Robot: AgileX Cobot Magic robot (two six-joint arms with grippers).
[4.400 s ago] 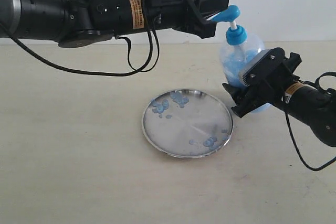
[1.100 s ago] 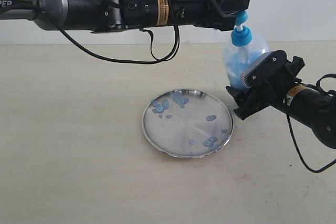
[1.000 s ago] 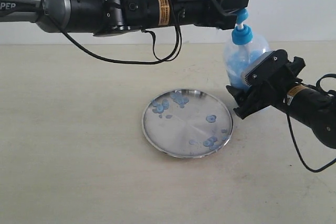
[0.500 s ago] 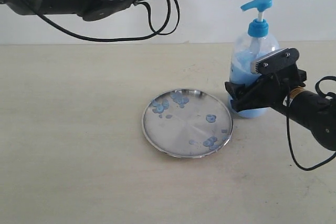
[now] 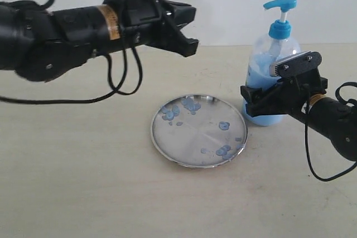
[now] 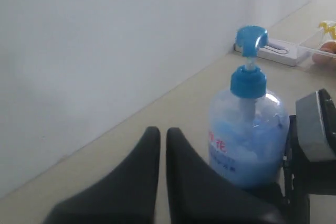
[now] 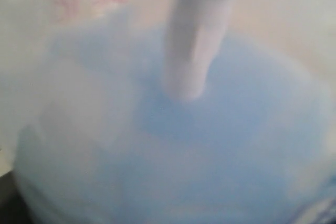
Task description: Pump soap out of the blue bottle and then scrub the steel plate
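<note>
When reading the exterior view, locate the blue bottle (image 5: pixel 268 54) upright on the tabletop (image 5: pixel 83 188), right of centre, with the bright blue pump head (image 5: pixel 281 4) up on its stem and the spout pointing toward the left of the frame. Find the right end effector (image 5: pixel 270 90) at the lower right, entering from the right edge and clamped around the lower body of the bottle, with both black fingers low and the grey wrist camera above them. In the right wrist view, expect only a blurred close-up of the bottle wall: light blue liquid and a pale dip tube (image 7: pixel 191 51).

Locate the steel plate (image 5: pixel 192 137) flat at centre frame, just beside the bottle on its left; contact at the rim cannot be told. Note the soap (image 5: pixel 191 104) as small blue blobs near the upper-left rim, right of centre and near the lower-right rim.

Find the left end effector (image 5: pixel 189 29) in the air at upper centre, above the plate and well apart from the bottle. In the left wrist view, confirm two dark fingers (image 6: pixel 149 150) drawn together with only a thin slit between them, gripping nothing, the bottle beyond.
</note>
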